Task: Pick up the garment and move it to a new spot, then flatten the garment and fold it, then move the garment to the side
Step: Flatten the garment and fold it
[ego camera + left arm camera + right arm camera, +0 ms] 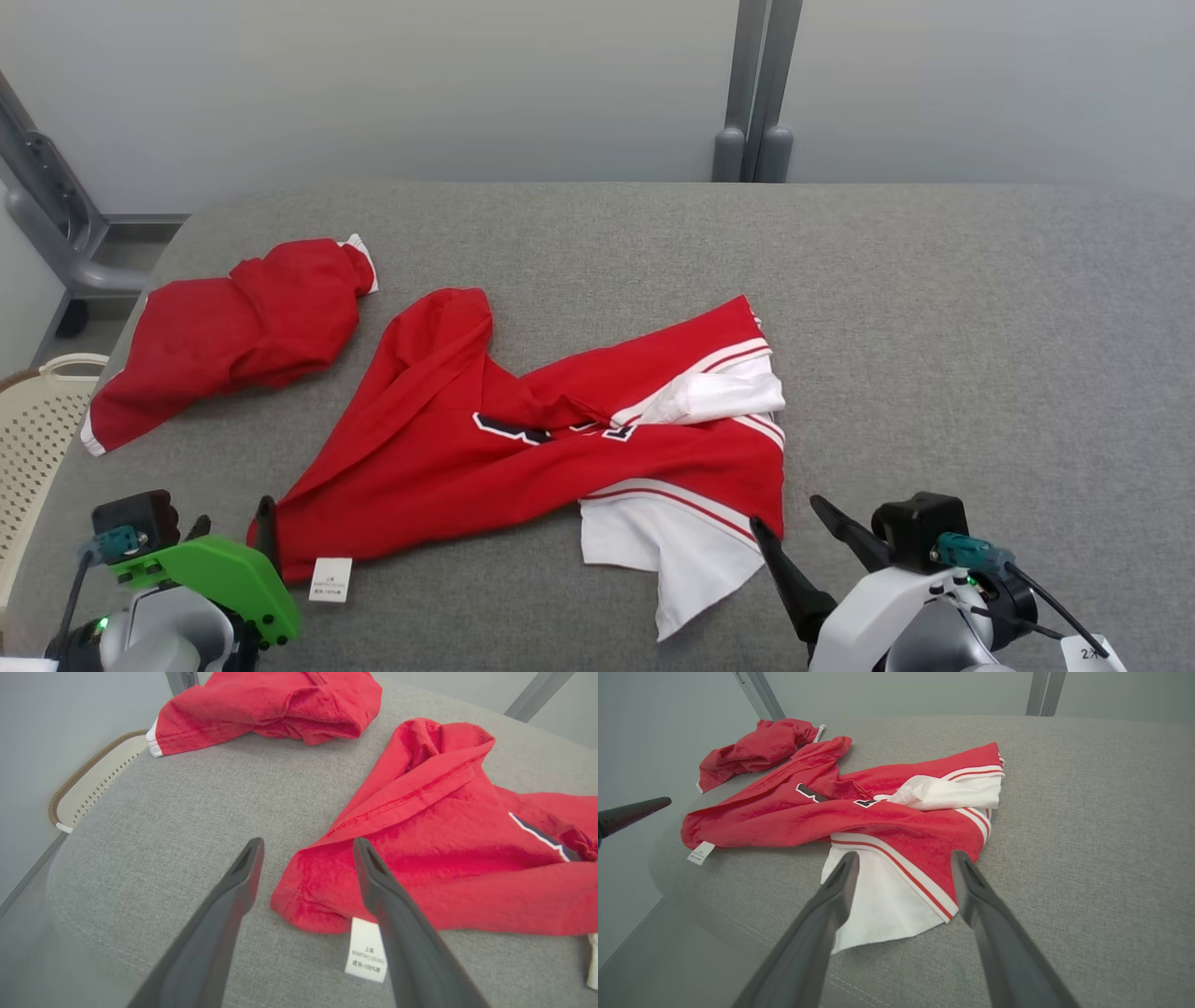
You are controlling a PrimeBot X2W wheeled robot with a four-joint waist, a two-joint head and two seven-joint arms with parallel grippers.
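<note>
The garment (523, 457) is a red jersey with white striped panels, lying crumpled across the middle of the grey table (934, 327). Its white care label (330, 579) sticks out at the near left corner. My left gripper (231, 527) stands open at that corner. In the left wrist view its fingertips (306, 844) straddle the red hem (317, 891) above the label (366, 949), gripping nothing. At the near right my right gripper (786, 513) is open. In the right wrist view it (903, 856) hovers over the garment's white and red flap (896, 891).
A second red garment (233, 327) lies bunched at the table's back left. A cream perforated basket (37, 420) stands beside the table's left edge. The table's right half is bare grey fabric. Grey posts (756, 93) rise behind the far edge.
</note>
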